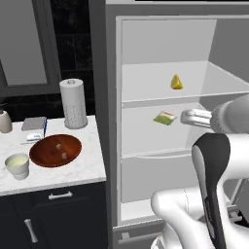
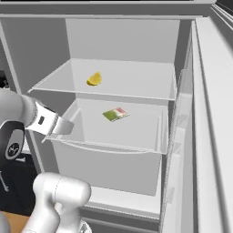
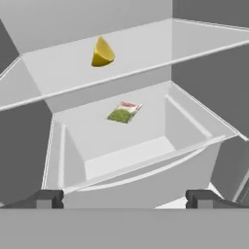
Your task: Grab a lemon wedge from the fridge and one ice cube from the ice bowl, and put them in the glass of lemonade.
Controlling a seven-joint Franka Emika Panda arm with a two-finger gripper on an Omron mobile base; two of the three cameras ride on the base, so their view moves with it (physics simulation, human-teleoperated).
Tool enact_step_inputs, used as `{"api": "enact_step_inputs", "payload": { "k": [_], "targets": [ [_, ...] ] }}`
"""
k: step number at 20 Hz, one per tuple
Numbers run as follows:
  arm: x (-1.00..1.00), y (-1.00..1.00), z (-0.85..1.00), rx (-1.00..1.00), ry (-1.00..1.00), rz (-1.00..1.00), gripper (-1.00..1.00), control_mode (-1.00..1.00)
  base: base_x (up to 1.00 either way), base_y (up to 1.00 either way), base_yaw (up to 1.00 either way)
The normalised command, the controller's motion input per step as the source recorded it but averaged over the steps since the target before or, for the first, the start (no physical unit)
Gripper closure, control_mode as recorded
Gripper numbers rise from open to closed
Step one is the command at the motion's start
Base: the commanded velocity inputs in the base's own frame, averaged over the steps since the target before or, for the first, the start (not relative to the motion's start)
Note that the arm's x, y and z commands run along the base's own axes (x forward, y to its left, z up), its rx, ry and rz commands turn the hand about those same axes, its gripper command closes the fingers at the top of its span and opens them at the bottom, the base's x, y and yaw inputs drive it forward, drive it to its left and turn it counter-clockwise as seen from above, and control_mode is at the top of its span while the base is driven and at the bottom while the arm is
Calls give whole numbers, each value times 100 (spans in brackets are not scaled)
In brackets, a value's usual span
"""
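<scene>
In the hand view the tiny bright yellow lemon wedge [image 3: 102,52] lies at about 11 o'clock from the end effector [image 3: 124,198], on the white upper shelf [image 3: 146,46] of the tall grey open fridge [image 1: 111,121], well apart from the two dark fingertips [image 3: 44,198], which stand wide with nothing between them. In the left base view the wedge [image 1: 176,82] is at 11 o'clock from the silver end effector [image 1: 190,116], one level higher. Below the shelf sits a second shelf, and on it lies a flat green-yellow packet [image 3: 124,112], near the back wall and well apart from the wedge. The front rim of the lower shelf is just ahead of the fingertips; above it there is free room up to the edge of the upper shelf. The wedge lies near the middle of the shelf, away from the side walls. At 9 o'clock of the fridge, the white marble tabletop [image 1: 82,170] carries the wide reddish-brown glossy ice bowl [image 1: 55,150] with pale cubes inside, the small whitish cup of pale yellow lemonade [image 1: 17,166] just beside it, a white paper towel roll [image 1: 73,103] behind it, and a beige soap bottle [image 1: 5,120] at the far left. Dark cabinets [image 1: 53,214] stand under the tabletop.
</scene>
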Motion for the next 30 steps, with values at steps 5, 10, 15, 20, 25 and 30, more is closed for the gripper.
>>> {"api": "enact_step_inputs", "payload": {
  "k": [5, 10, 15, 20, 25, 30],
  "targets": [
    [22, 0, 30, -3, 0, 8, -100, -100, 0, 0, 0],
    [50, 0, 21, 0, 1, 4, -100, -100, 0, 0, 0],
    [55, -9, 5, 0, 3, 0, -100, -100, 0, 0, 0],
    [50, -19, 0, 0, 3, 0, -100, -100, 0, 0, 0],
    [46, -13, 0, 0, 0, 0, -100, -100, 0, 0, 0],
    [60, -7, 0, 0, 4, 0, -100, -100, 0, 0, 0]
  ]
}}
